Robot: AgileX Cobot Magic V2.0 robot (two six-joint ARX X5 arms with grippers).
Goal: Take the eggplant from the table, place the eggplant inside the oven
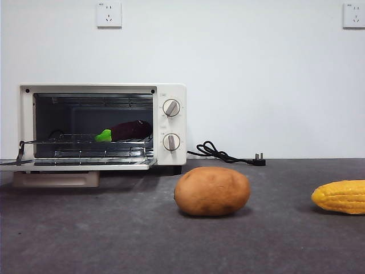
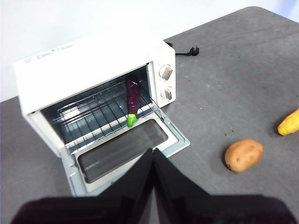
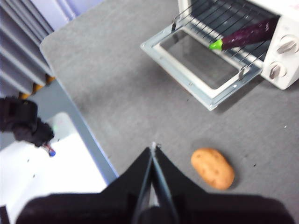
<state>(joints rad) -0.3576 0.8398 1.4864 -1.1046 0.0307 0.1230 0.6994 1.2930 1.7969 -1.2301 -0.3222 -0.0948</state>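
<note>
Left gripper (image 2: 153, 154): jaws pressed together to a single seam, nothing between them, held high above the table (image 2: 224, 93) and apart from every object. Just beyond its tips lies the oven (image 2: 93, 65) door (image 2: 126, 151), dropped flat open, its glass pane facing up. Past the door, the eggplant (image 2: 132, 99) lies on the wire rack (image 2: 93, 119) inside the cavity, along the wall next to the control panel, green stem cap toward the door opening, purple body running back into the oven. Right gripper (image 3: 153, 151): jaws likewise closed to a thin line, empty, raised over bare tabletop near the table's edge. Nearest object to it is the potato (image 3: 213, 168), just beside the tips and not touching; the open oven sits well beyond, eggplant visible on the rack from this side as well. Front view: neither arm shows. Taking the potato (image 1: 212, 191) as the dial centre, the oven (image 1: 102, 125) stands at 10 o'clock, the eggplant (image 1: 128, 131) inside it at the right half of the rack, green cap pointing left, the two knobs (image 1: 171, 124) stacked one above the other on the panel to its right. Corn (image 1: 341, 197) at 3 o'clock, well apart from the potato, cut by the picture edge. Black power cord with plug (image 1: 228, 154) lies loose at 12 to 1 o'clock, against the wall. Two wall sockets (image 1: 109, 14) high on the white wall
</note>
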